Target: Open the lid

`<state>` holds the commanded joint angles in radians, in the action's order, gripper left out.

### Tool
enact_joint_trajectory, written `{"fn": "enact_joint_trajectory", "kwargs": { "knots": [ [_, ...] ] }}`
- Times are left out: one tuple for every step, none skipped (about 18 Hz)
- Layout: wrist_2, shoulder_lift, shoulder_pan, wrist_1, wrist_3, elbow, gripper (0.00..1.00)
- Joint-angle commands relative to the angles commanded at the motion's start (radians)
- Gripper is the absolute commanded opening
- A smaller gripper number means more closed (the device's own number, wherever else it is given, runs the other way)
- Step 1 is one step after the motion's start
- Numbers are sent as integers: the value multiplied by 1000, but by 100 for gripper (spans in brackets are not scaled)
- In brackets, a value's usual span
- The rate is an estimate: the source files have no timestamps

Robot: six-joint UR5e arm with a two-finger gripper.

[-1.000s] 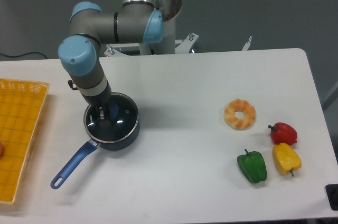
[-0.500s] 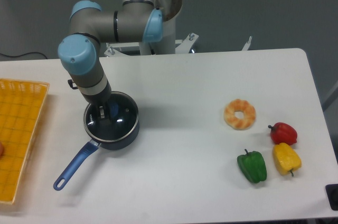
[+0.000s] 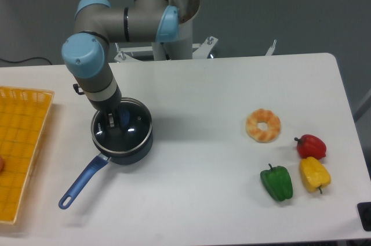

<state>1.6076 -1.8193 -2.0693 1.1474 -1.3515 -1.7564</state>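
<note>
The gripper (image 3: 115, 122) is at the middle of the dark lid (image 3: 132, 136), coming down from the upper left, with its fingertips at the small blue knob (image 3: 125, 116). It looks shut on that knob, though the tips are hard to make out against the dark surface. Under the lid is the dark pan (image 3: 139, 154), whose blue handle (image 3: 84, 182) points to the lower left. The lid sits very slightly raised over the pan and covers its inside.
A yellow-orange basket (image 3: 23, 98) stands at the left edge. On the right lie an orange ring (image 3: 263, 126), a red pepper (image 3: 312, 146), a yellow pepper (image 3: 314, 174) and a green pepper (image 3: 277, 183). The arm's base is at the back left.
The gripper and the lid have risen a little and shifted slightly left. Earlier, the pan's handle swung a little to the right at its free end.
</note>
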Motion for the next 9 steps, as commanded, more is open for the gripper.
{"fn": "enact_joint_trajectory", "kwargs": {
  "knots": [
    [0, 0, -2, 3, 0, 0, 62],
    [0, 0, -3, 3, -2, 0, 62],
    [0, 0, -5, 3, -2, 0, 62],
    [0, 0, -8, 3, -2, 0, 62],
    [0, 0, -9, 2, -2, 0, 62],
    [0, 2, -12, 2, -2, 2, 62],
    [0, 2, -14, 0, -3, 2, 62],
    [0, 2, -18, 0, -3, 2, 62],
    [0, 2, -23, 2, -3, 2, 62]
  ]
}}
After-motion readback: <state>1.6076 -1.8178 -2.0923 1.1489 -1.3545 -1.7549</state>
